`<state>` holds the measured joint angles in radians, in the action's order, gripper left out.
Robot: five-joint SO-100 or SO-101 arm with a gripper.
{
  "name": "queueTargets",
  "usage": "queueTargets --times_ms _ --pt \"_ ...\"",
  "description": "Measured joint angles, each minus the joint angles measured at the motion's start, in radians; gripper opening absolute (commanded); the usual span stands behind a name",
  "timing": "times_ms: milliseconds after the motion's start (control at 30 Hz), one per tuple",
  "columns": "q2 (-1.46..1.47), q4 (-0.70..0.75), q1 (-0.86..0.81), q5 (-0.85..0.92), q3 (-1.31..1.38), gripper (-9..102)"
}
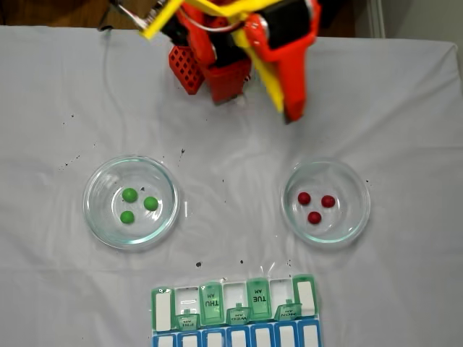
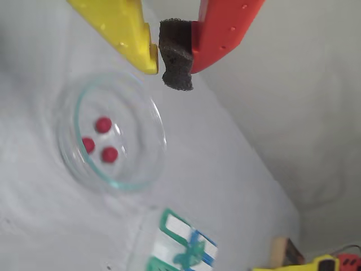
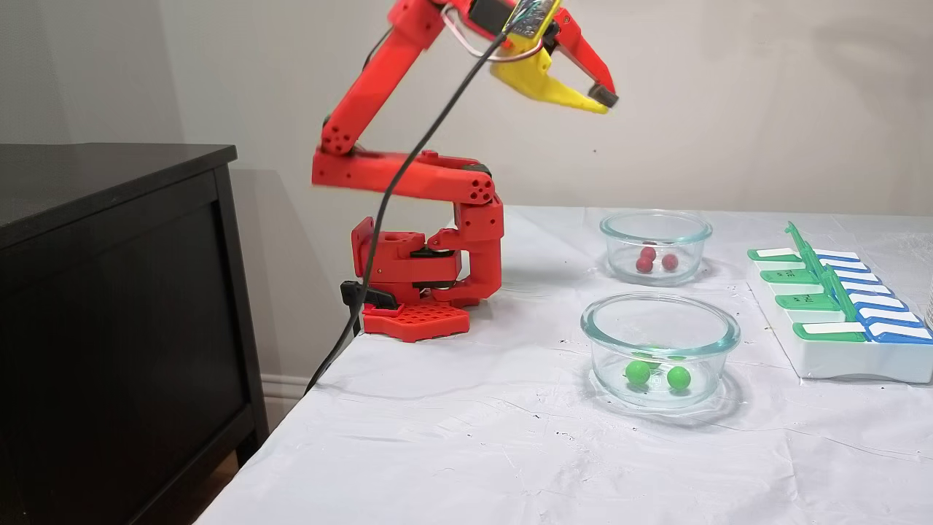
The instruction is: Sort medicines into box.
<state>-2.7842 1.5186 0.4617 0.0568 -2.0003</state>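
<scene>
The end effector (image 3: 599, 100) hangs high in the air above the tabletop (image 3: 466, 437), its yellow finger (image 2: 127, 31) and red finger (image 2: 223, 28) drawn together so that the dark foam pad (image 2: 176, 55) on the red one just about meets the yellow tip; nothing is held between them. In the wrist view it sits over the rim of the glass dish (image 2: 149, 113) that carries the three dark red pills (image 2: 103, 125), which lie clustered and untouched on the dish floor.

In the downward-looking fixed view that dish (image 1: 359, 189) is on the right, and a second glass dish (image 1: 96, 184) sits well apart on the left with the three green pills (image 1: 129, 194) close together inside it. Nearer the bottom edge, between the two dishes, lies the pill organizer (image 1: 235, 293), with several of its green lids standing open, TUE and THU readable on shut ones, and a blue row along its near side. No pills can be made out in its compartments.

The red arm (image 3: 408, 175) rises from its base (image 3: 415, 321) at the far edge of the white cloth, beside a dark cabinet (image 3: 109, 292) in the side fixed view.
</scene>
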Motion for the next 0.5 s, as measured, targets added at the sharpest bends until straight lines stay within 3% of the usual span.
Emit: queueTargets --times_ms 133,267,500 --pt "0.158 0.061 0.118 -0.014 0.106 3" --pt "0.149 -0.009 0.236 0.083 0.127 0" --pt "0.178 -0.106 0.241 0.275 0.077 0"
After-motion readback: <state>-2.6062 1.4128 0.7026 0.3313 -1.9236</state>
